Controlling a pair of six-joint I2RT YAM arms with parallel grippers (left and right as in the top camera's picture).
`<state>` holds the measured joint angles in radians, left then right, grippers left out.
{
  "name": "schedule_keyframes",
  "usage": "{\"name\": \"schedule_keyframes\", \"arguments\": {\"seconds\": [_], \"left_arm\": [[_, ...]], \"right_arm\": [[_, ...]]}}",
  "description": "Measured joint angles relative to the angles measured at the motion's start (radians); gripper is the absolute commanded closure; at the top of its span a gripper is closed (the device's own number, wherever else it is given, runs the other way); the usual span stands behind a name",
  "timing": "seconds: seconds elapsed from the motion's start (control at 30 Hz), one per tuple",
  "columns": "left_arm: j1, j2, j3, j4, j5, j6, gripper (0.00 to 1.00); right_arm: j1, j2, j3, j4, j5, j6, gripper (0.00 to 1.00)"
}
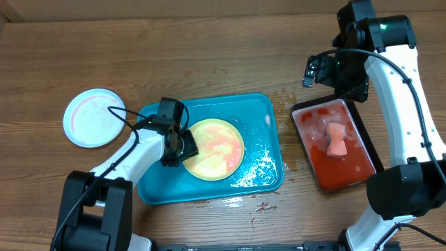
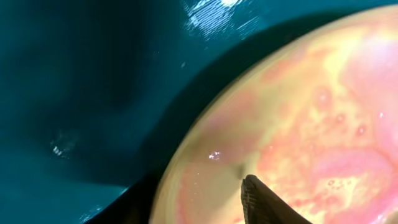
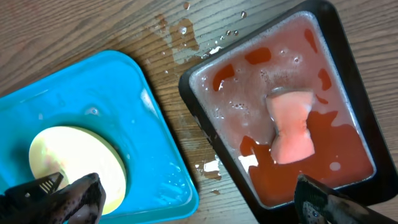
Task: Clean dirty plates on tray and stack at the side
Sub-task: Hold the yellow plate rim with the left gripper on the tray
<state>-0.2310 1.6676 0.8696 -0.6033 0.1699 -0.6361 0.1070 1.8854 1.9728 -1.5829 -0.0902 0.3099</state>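
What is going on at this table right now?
The left end effector is down at the edge of a yellow plate, smeared red, that lies on the wet blue tray. Whether it grips the plate is unclear. The right end effector is open and empty, near a black tray of red liquid with a pink sponge in it. A white plate sits on the table, left of the blue tray.

Glossy wet plastic tray (image 1: 259,117) on grained wood table (image 1: 209,52).
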Motion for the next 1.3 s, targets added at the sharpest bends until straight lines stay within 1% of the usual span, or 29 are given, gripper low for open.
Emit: {"name": "schedule_keyframes", "arguments": {"seconds": [0.03,0.07,0.1,0.13,0.17,0.2,0.23,0.3,0.37,0.4,0.43,0.47,0.5,0.53,0.57,0.6,0.63,0.67,0.7,0.83,0.97,1.03,1.07,1.1,1.17,1.2,1.27,1.3], "left_arm": [[0.002,0.002,0.003,0.005,0.008,-0.005,0.05],[0.002,0.003,0.008,0.014,0.024,-0.011,0.02],[0.002,0.003,0.013,0.021,0.034,-0.013,0.14],[-0.001,0.002,0.021,0.027,0.044,-0.019,0.32],[-0.003,0.003,0.021,0.028,0.039,-0.017,0.55],[-0.003,0.008,0.019,0.027,0.034,-0.016,0.82],[0.001,0.013,0.015,0.025,0.028,-0.015,0.90],[0.010,0.021,0.008,0.025,0.025,-0.012,0.57],[0.008,0.023,0.008,0.034,0.040,-0.003,0.50],[0.008,0.021,0.010,0.040,0.051,-0.006,0.41],[0.005,0.021,0.012,0.041,0.056,-0.002,0.26],[0.002,0.021,0.014,0.044,0.064,-0.006,0.04],[0.002,0.019,0.017,0.046,0.071,-0.001,0.00],[0.001,0.014,0.022,0.047,0.080,0.002,0.00],[0.000,0.011,0.024,0.047,0.082,0.001,0.08],[0.000,0.008,0.026,0.047,0.080,0.002,0.20],[0.000,0.008,0.025,0.047,0.076,0.006,0.22],[0.000,0.010,0.024,0.043,0.066,0.008,0.13],[0.000,0.011,0.021,0.042,0.062,0.007,0.00],[0.002,0.008,0.027,0.047,0.072,0.014,0.00],[0.002,0.008,0.026,0.045,0.093,0.074,0.00],[0.002,0.008,0.026,0.042,0.100,0.100,0.15],[0.002,0.008,0.024,0.045,0.100,0.115,0.15],[0.003,0.009,0.021,0.049,0.100,0.123,0.02],[0.004,0.009,0.022,0.053,0.116,0.136,0.00],[0.003,0.008,0.022,0.056,0.115,0.141,0.05],[0.003,0.008,0.022,0.056,0.115,0.146,0.20],[0.004,0.010,0.020,0.056,0.115,0.147,0.25]], "right_arm": [[0.000,0.000,0.000,-0.002,0.000,0.000,0.00],[0.000,0.000,0.000,-0.003,0.000,0.000,0.00],[0.000,0.000,0.000,-0.005,-0.002,0.000,0.00],[0.000,0.000,0.000,-0.005,-0.003,0.000,0.00],[0.000,0.000,0.000,-0.006,-0.003,0.000,0.00],[0.000,0.000,0.000,-0.006,-0.004,0.000,0.00],[0.000,0.000,0.000,-0.006,-0.005,0.000,0.00],[0.000,0.000,0.000,-0.006,-0.007,-0.001,0.00],[0.000,0.000,0.000,-0.007,-0.010,-0.005,0.00],[0.000,0.000,0.000,-0.007,-0.010,-0.008,0.00],[0.000,0.000,0.000,-0.007,-0.011,-0.011,0.00],[0.000,0.000,0.000,-0.007,-0.012,-0.015,0.00],[0.000,0.000,0.000,-0.008,-0.014,-0.016,0.00],[0.000,0.000,0.000,-0.008,-0.015,-0.019,0.00],[0.000,0.000,0.000,-0.008,-0.015,-0.020,0.00],[0.000,0.000,0.000,-0.007,-0.015,-0.022,0.00],[0.000,0.000,0.000,-0.008,-0.015,-0.023,0.00],[0.000,0.000,0.000,-0.007,-0.016,-0.023,0.00],[0.000,0.000,0.000,-0.007,-0.017,-0.023,0.00],[0.000,0.000,0.000,-0.008,-0.017,-0.023,0.00],[0.000,0.000,0.000,-0.008,-0.018,-0.023,0.00],[0.000,0.000,0.000,-0.008,-0.018,-0.023,0.00],[0.000,0.000,0.000,-0.007,-0.018,-0.023,0.00],[0.000,0.000,0.000,-0.008,-0.018,-0.023,0.00],[0.000,0.000,0.000,-0.007,-0.018,-0.023,0.00],[0.000,0.000,0.000,-0.007,-0.018,-0.023,0.00],[0.000,0.000,0.000,-0.007,-0.018,-0.023,0.00],[0.000,0.000,0.000,-0.008,-0.018,-0.023,0.00]]}}
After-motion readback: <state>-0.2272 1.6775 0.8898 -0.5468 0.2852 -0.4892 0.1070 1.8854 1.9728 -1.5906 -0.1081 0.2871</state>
